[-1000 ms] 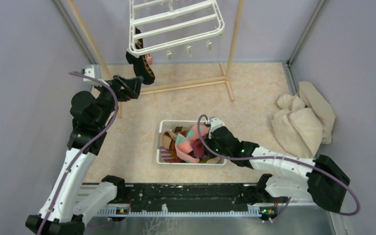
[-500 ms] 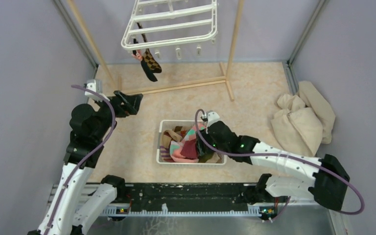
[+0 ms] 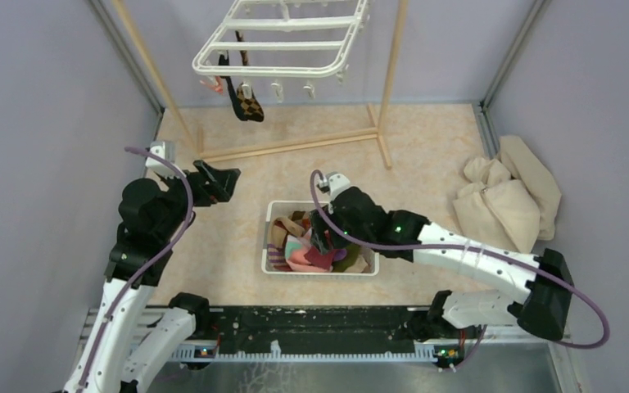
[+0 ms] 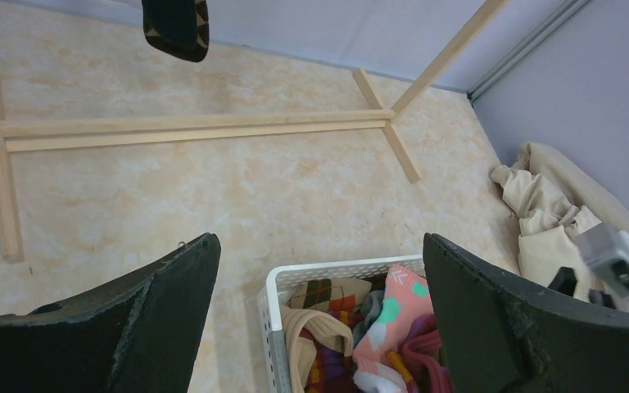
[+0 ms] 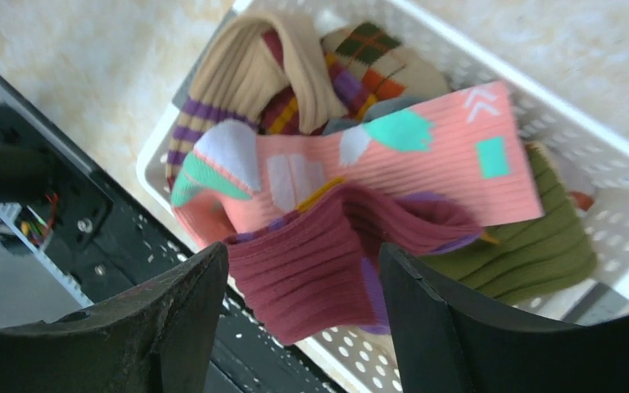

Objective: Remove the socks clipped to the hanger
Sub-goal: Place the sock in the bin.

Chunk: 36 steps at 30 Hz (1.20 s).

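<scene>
The white hanger (image 3: 282, 41) hangs at the top, with a brown argyle sock (image 3: 246, 103) and a pink scrap (image 3: 211, 82) clipped at its left end. The argyle sock's toe (image 4: 176, 24) shows high in the left wrist view. My left gripper (image 3: 228, 178) (image 4: 319, 241) is open and empty, well below that sock. My right gripper (image 3: 321, 236) (image 5: 303, 254) is open over the white basket (image 3: 272, 214). A pink sock with mint patches (image 5: 393, 164), a maroon sock (image 5: 319, 270) and an olive sock (image 5: 532, 246) lie loose in it.
A wooden pole rack (image 3: 295, 143) carries the hanger, its feet on the floor. A beige cloth heap (image 3: 508, 196) lies at the right wall. The black base rail (image 3: 311, 323) runs along the near edge. Walls close in left and right.
My right gripper opened and let the maroon sock fall into the basket, then shifted left. The hanger swung left and back. My left gripper drew back from the hanging sock.
</scene>
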### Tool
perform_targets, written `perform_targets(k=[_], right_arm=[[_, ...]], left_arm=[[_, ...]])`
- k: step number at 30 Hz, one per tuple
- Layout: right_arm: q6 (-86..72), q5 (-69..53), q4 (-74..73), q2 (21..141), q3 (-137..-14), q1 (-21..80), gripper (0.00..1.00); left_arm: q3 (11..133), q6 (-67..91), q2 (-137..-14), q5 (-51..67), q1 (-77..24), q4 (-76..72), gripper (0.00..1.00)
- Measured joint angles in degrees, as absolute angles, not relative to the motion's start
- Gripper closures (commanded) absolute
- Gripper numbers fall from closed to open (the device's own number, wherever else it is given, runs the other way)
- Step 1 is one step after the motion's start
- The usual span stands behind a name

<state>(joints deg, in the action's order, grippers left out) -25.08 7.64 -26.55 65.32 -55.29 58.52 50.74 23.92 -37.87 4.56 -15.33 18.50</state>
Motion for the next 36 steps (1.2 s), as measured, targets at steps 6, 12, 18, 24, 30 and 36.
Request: perform_targets(k=[6,12,18,24,30,36], right_arm=[[-25.1,7.5,-26.0,74.4,-55.3,62.9,0.32],[-25.8,10.5,-19.9,86.3,-54.8,63.3,0.31],[-25.5,13.5,-12.2,97.4,-58.2,63.3,0.31],[-24.9,13.4,-9.7,97.2,-58.6,63.1,0.30],[-23.3,11.7,-18.2,85.2,-58.7,63.1,0.27],[-22.0,11.0,-24.4,69.5,-61.2,63.1,0.25]], left_arm=[[50.7,23.9,-36.3,4.5,-15.3,20.6,0.01],[50.7,23.9,-36.5,3.4,-15.3,22.4,0.01],[50.9,23.2,-38.3,2.1,-15.3,23.2,0.01],[50.9,22.4,-39.4,0.9,-15.3,23.2,0.01],[50.9,22.0,-41.0,-0.9,-15.3,22.7,0.01],[53.1,20.9,-47.8,-4.3,-15.3,19.0,0.01]])
